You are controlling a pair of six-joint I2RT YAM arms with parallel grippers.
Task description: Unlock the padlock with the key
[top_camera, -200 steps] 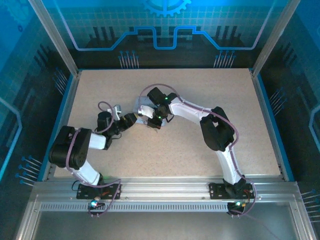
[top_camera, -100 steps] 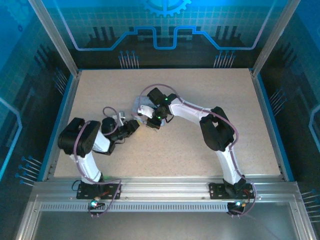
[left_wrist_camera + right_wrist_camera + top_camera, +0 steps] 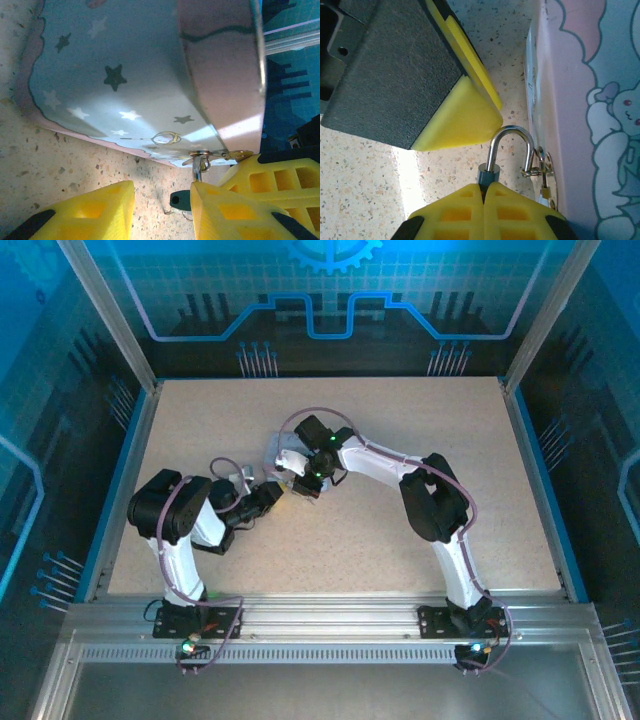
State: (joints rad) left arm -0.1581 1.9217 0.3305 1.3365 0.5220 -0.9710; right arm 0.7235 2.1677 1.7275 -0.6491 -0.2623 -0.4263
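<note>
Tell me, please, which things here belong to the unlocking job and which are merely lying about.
Job: padlock, clamped in the right gripper; left gripper, open close by; hasp it hangs from.
Lying about: cartoon tin carrying that hasp; speckled table.

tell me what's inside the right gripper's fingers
The padlock, pinched in the right gripper: its dark top and metal loop stick out, hooked to the tin's latch. The rest of its body is covered.
</note>
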